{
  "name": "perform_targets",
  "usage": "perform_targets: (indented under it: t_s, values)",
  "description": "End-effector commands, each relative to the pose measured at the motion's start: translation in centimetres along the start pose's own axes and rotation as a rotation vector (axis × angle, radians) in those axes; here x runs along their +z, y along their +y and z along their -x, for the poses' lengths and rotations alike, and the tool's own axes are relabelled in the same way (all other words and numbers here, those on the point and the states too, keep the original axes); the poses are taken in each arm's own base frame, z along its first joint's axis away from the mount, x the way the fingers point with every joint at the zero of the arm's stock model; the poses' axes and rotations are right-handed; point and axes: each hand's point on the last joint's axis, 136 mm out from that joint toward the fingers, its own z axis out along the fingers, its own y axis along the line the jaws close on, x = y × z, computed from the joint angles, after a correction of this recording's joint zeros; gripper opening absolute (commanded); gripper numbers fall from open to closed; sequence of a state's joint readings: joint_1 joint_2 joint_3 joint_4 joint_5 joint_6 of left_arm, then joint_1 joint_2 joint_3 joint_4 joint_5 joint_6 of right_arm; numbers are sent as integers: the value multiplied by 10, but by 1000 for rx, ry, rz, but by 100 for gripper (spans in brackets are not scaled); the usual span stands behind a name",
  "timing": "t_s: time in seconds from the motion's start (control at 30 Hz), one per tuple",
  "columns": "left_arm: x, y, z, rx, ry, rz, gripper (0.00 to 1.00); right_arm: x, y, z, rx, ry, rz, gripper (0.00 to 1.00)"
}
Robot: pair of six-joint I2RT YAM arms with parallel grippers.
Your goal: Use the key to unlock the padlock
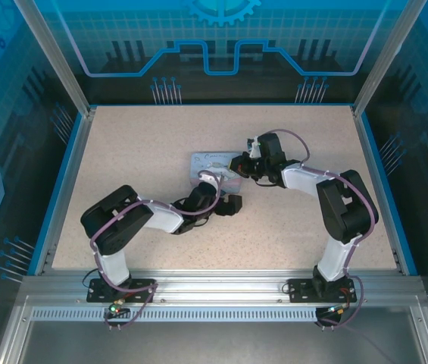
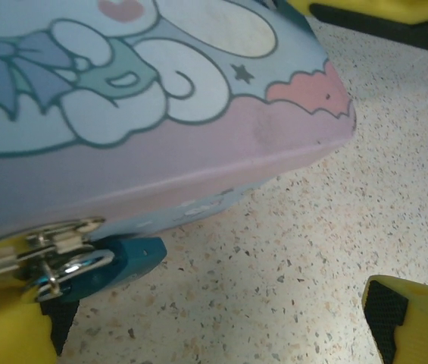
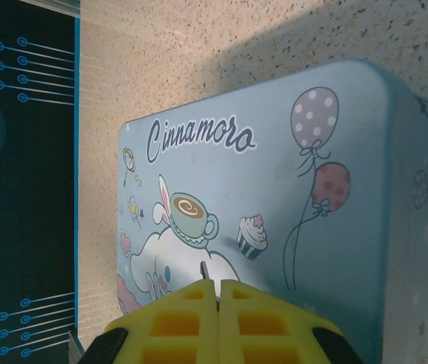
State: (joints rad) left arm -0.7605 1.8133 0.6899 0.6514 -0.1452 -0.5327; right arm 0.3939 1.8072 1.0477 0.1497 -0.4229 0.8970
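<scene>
The blue padlock [image 2: 126, 262] hangs from the hasp [image 2: 47, 246] of the cartoon tin [image 2: 160, 152], inside the wide-apart left gripper [image 2: 210, 322]. The right gripper [image 3: 215, 287] is pressed together over the lid on a thin sliver, probably the key [image 3: 202, 268]. The key could slip or miss the keyhole, because the tin's wall crowds the lock.

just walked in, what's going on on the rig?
Both arms are at a cartoon-printed tin mid-table. The left claw is open and low at the tin's front edge, where the blue padlock hangs on the metal clasp. The right claw is shut above the lid. A thin sliver at its tips may be the key, but that is hard to tell. It is over the lid, not at the padlock.
</scene>
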Motion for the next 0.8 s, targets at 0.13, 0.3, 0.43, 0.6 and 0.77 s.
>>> perform_targets:
  t_s: [0.13,0.3,0.43,0.6,0.77]
  values:
    - [-3,15,14,-147,-97,-5,92,9,-6,-11,18,43,-26,0]
    - [-6,13,13,-165,-112,-40,86,10,-4,-11,18,44,-25,0]
    - [-7,11,11,-185,-117,-71,81,9,-4,-10,20,42,-25,0]
    - [-2,12,6,-212,-110,-80,72,9,-4,-11,20,44,-27,0]
    - [1,20,1,-232,-107,-49,65,7,-2,-11,18,44,-27,0]
